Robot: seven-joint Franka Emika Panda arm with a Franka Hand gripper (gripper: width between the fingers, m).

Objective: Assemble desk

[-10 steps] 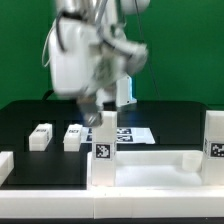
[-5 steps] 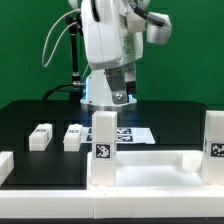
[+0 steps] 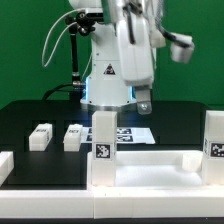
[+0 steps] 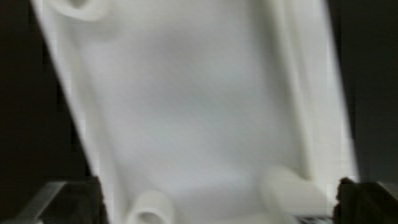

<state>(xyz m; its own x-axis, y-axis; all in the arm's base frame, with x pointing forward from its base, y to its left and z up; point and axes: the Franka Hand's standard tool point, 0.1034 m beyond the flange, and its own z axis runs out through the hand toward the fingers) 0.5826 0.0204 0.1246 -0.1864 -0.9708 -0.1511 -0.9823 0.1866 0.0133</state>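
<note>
The white desk panel (image 3: 150, 170) lies at the front of the table. Two white legs stand upright on it, one (image 3: 103, 138) at the middle and one (image 3: 213, 135) at the exterior view's right, each with a square tag. Two loose legs (image 3: 40, 137) (image 3: 72, 137) lie on the black mat at the left. My gripper (image 3: 145, 101) hangs above the table behind the middle upright leg. In the wrist view the panel (image 4: 196, 110) with its rim and round holes fills the picture, and my gripper (image 4: 214, 205) is open and empty, with dark fingers (image 4: 361, 200) at both sides.
The marker board (image 3: 137, 133) lies flat on the black mat behind the panel. Another white piece (image 3: 5, 165) shows at the left edge. The robot's base (image 3: 105, 85) stands at the back centre, with cables to its left.
The arm has swung toward the exterior view's right and its wrist has turned. The gripper now hangs further right. The desk parts have not moved.
</note>
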